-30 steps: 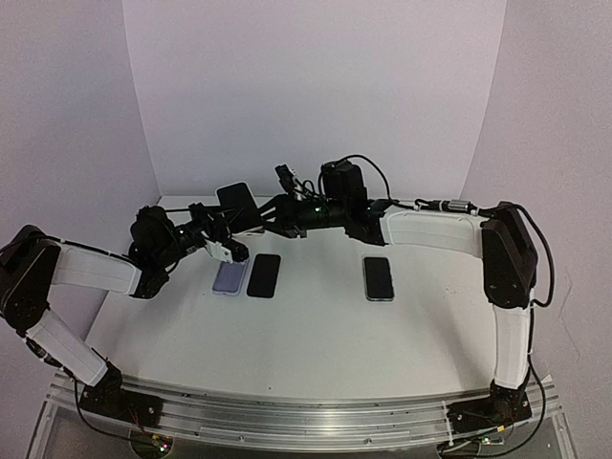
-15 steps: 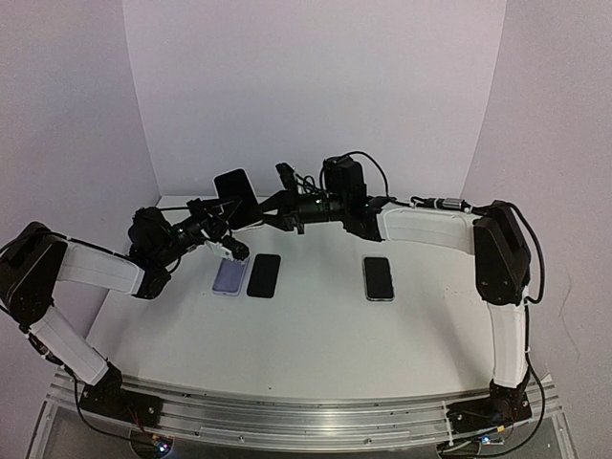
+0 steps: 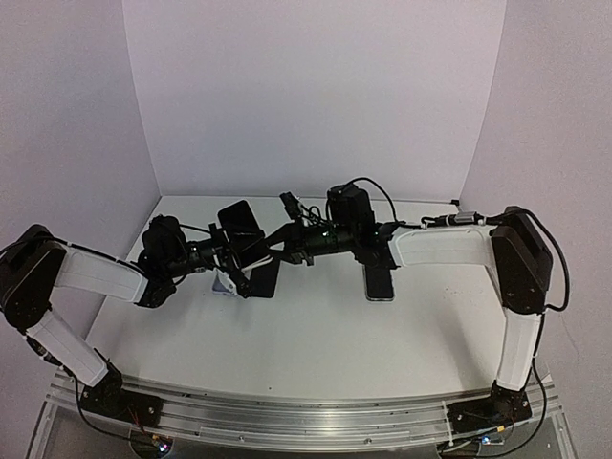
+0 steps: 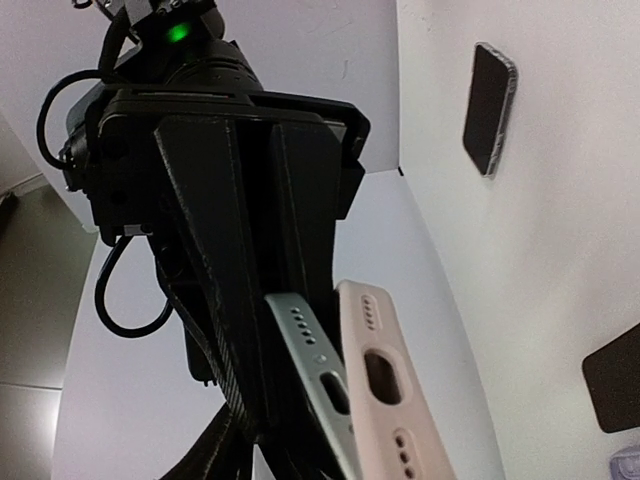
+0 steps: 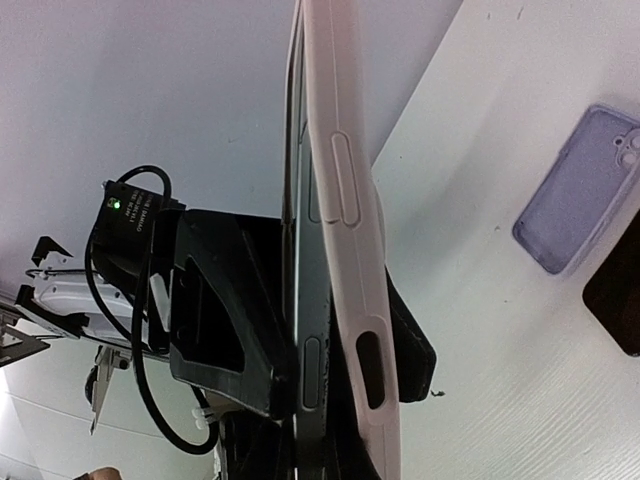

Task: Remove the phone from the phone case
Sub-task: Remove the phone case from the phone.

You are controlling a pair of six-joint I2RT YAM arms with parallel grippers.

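Right end effector [image 3: 256, 251]: closed down tight on the phone [image 4: 305, 340], which it holds in the air over the far left part of the worktop [image 3: 316, 344]
Right fingers [image 4: 215, 260]: in the left wrist view they show as two black bars lying close together, with the phone's grey-blue bottom edge coming out from beside them
Left end effector [image 3: 236, 275]: meets the right one head-on at the same phone; seen from the right wrist, its black fingers [image 5: 232, 340] stand one on each side of phone and case
Left grip: cannot tell whether the fingers press on anything or stand clear
Phone case [image 4: 395, 410]: pale pink, off the worktop together with the phone
Phone against case: the bottom ends are parted, with a gap between the grey-blue edge and the pink rim; along the side seen from the right wrist the two run close together, so the phone is only partly out
Attitude: from above the pair stands tilted, dark face towards the camera
Lilac case [image 5: 580, 190]: flat on the worktop, under the left end effector in the top view
Flat black piece [image 5: 615, 300]: lies just beside the lilac case; phone or case, cannot tell
Second phone [image 4: 490, 108]: dark with a metal rim, flat on the worktop, well apart to the right of the others
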